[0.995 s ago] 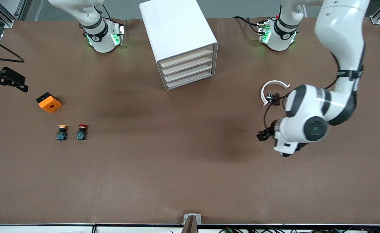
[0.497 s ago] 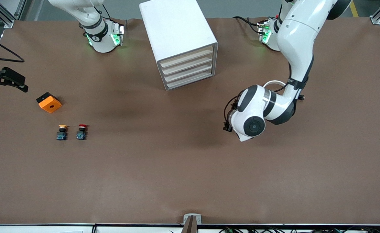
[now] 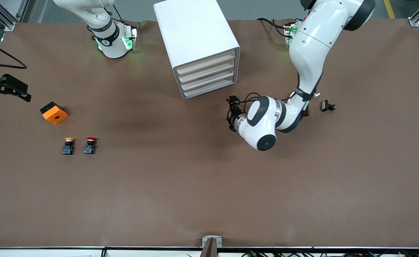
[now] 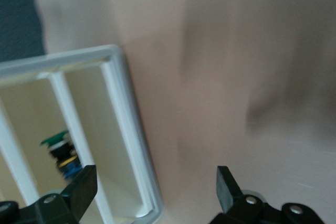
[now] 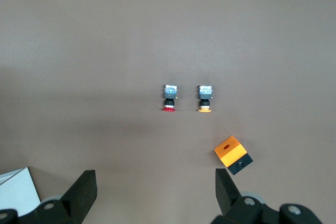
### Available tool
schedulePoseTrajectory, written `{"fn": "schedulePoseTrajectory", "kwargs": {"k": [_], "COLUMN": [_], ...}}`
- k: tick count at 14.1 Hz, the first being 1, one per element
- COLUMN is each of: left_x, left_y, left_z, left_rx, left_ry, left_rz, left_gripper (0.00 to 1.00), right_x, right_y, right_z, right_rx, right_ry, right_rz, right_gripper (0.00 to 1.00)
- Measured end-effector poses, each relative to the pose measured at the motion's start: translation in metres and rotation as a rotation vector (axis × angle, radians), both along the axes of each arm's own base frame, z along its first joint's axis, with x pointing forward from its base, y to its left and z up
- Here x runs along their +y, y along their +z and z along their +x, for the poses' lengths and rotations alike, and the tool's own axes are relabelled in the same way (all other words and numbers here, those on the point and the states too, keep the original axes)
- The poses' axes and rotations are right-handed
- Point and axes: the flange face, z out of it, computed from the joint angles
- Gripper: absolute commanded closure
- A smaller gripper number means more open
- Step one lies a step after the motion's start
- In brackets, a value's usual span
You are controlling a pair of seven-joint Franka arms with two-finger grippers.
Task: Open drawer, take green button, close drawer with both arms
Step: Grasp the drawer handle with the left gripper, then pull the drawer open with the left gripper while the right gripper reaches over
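Left arm: glossy white rounded shell segments, black bands at joints, black round cap on wrist end. Thin black cables loop from wrist to black camera bracket. Base mostly hidden by own upper link; green light glows at its edge.

Right arm: same white shell, black joint band with small white mark, white domed base lit green on both sides, black cable trailing.

Left gripper and right gripper: matte black angular fingers, silver screw heads on finger mounts.

white cabinet, green-capped button, orange box, brown table
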Motion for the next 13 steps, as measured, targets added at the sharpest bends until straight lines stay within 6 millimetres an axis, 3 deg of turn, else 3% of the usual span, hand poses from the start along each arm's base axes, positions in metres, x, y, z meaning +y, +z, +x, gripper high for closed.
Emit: {"fn": "schedulePoseTrajectory", "kwargs": {"k": [2, 3, 7, 10, 11, 13], "left_x": [-0.016, -0.024, -0.046, -0.055, -0.057, -0.061], "left_y": [-0.007, -0.012, -0.033, -0.036, -0.037, -0.039], "left_z": [-0.022, -0.035, -0.071, -0.083, -0.086, -0.093], "left_rx": [0.111, 0.16, 0.294, 0.33, 0.335, 0.347], "left_ry": [0.008, 0.005, -0.009, -0.015, -0.017, -0.029], "left_rz": [0.006, 0.017, 0.052, 0.06, 0.065, 0.075], "left_gripper": [0.45, 0.5, 0.51, 0.51, 0.55, 0.83], "right_x": [0.0, 0.0, 0.0, 0.0, 0.0, 0.0], "right_y": [0.0, 0.0, 0.0, 0.0, 0.0, 0.0], "right_z": [0.0, 0.0, 0.0, 0.0, 0.0, 0.0], "right_rx": [0.0, 0.0, 0.0, 0.0, 0.0, 0.0], "right_ry": [0.0, 0.0, 0.0, 0.0, 0.0, 0.001], "right_rz": [0.0, 0.0, 0.0, 0.0, 0.0, 0.0], "right_gripper": [0.0, 0.0, 0.0, 0.0, 0.0, 0.0]}}
